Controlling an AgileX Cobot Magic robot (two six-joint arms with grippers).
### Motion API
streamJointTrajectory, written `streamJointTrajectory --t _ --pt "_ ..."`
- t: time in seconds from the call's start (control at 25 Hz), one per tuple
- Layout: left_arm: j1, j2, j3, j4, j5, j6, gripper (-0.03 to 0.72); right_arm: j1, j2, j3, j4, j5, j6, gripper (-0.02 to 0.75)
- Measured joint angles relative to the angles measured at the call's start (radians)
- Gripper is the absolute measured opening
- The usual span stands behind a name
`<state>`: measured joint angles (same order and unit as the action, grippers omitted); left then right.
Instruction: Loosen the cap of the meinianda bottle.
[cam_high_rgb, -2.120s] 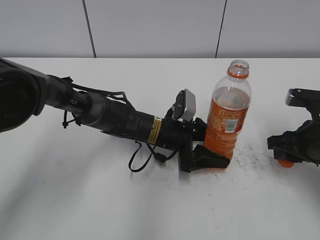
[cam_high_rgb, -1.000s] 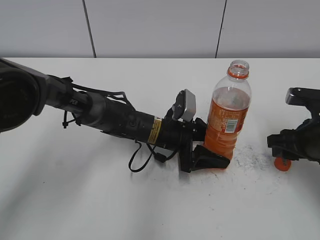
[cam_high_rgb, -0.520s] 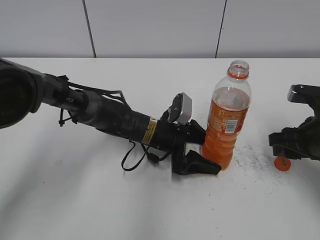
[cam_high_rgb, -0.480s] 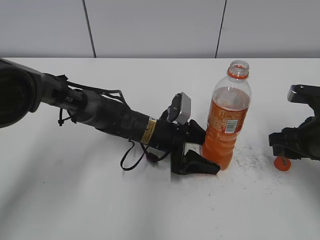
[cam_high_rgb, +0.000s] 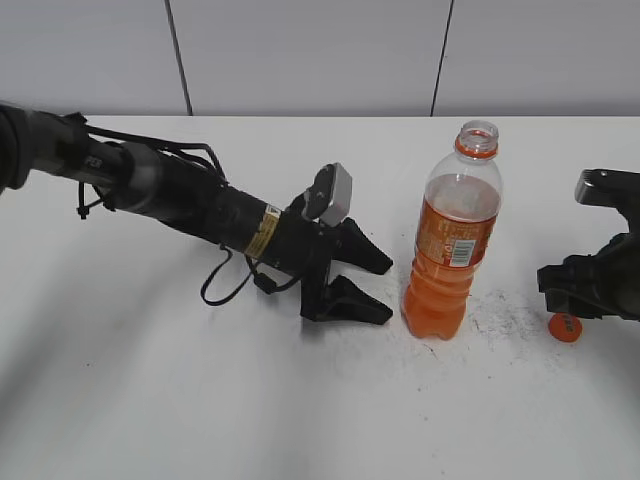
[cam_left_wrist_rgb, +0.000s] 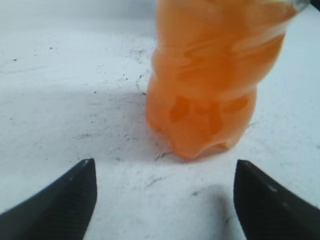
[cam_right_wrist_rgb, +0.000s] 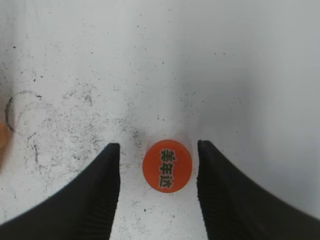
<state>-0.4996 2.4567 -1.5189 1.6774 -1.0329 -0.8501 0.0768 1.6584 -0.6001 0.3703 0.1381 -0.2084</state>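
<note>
The meinianda bottle (cam_high_rgb: 452, 240) stands upright on the white table with orange drink, an orange label and an open neck with no cap on it. Its ridged base shows in the left wrist view (cam_left_wrist_rgb: 205, 90). My left gripper (cam_high_rgb: 375, 288) is open and empty, a little to the left of the bottle and apart from it; in the left wrist view (cam_left_wrist_rgb: 165, 175) the bottle stands beyond its fingertips. The orange cap (cam_high_rgb: 565, 327) lies flat on the table at the right. My right gripper (cam_right_wrist_rgb: 159, 155) is open, its fingers either side of the cap (cam_right_wrist_rgb: 167, 165) without touching it.
The white table (cam_high_rgb: 300, 420) is scuffed with dark marks around the bottle and the cap. A grey panelled wall (cam_high_rgb: 300, 50) runs along the far edge.
My left gripper let go of the bottle's lower body and drew back to the left. My right gripper set the cap on the table, opened and rose slightly.
</note>
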Motion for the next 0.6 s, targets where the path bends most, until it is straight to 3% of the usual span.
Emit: streamJointTrajectory --t 0.2,0.6 --pt "0.032 -0.063 0.0 0.068 0.072 -0.072 0.629 0.0 0.0 0.0 0.0 0.002 -0.001 0.368" --pt "0.027 -0.244 0.08 0.069 0.576 -0.317 0.582 0.0 -0.096 0.0 0.0 0.05 0.0 0.369"
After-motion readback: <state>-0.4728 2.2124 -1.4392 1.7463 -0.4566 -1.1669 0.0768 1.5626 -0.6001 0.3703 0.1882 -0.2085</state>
